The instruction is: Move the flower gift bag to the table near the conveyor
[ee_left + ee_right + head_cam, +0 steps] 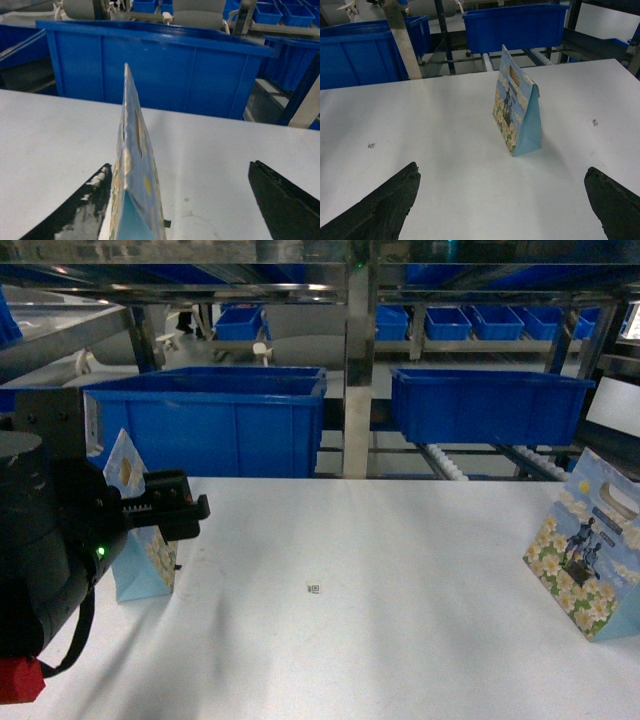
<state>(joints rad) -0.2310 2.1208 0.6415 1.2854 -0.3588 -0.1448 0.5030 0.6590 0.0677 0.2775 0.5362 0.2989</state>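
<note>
Two light-blue flower gift bags stand upright on the white table (380,640). The left bag (140,555) is edge-on in the left wrist view (135,175), between the fingers of my left gripper (181,165), close to the left finger (85,210) and far from the right one. That gripper (185,508) is open. The right bag (590,555), with a dark figure print, stands ahead of my open right gripper (503,167), well beyond its fingertips (517,112). Conveyor rollers (445,462) run behind the table's far edge.
Two big blue bins (210,420) (485,405) sit on the tracks just past the table's far edge, split by a steel post (358,360). More bins fill the shelves behind. A tiny dark marker (313,588) lies mid-table.
</note>
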